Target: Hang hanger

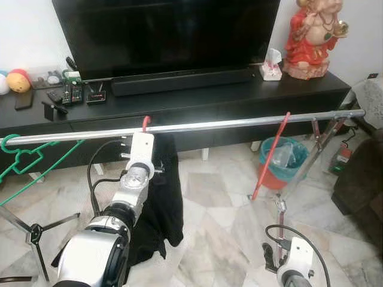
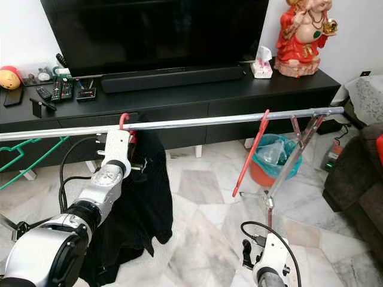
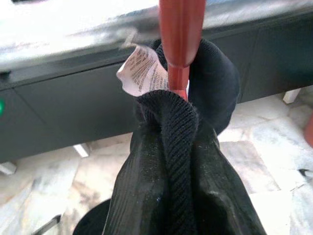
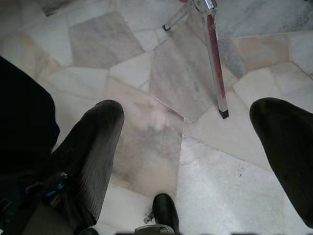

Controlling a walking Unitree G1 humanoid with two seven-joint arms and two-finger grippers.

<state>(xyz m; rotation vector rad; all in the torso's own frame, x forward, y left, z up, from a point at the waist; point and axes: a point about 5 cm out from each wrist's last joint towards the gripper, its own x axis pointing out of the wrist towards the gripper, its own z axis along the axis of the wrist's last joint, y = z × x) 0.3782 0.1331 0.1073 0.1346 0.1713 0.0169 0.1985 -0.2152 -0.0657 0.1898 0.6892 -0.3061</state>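
Left eye view, left to right: green hanger (image 1: pixel 24 156) hooked at the rail's (image 1: pixel 197 127) left end. Left gripper (image 1: pixel 141 145) raised just under the rail, left of its middle; can't tell its fingers' state. Red hanger (image 3: pixel 180 39) carrying black garment (image 1: pixel 160 197) has its hook over the rail there. Second red hanger (image 1: pixel 270 156) dangles toward the right end. Right gripper (image 4: pixel 195 147) hangs low, fingers spread, empty.

Judgement: hanging step nearly done; next, let go and draw back without dragging the hook off.

Red hanger (image 1: pixel 145 122) hooked over rail (image 1: pixel 239 125)
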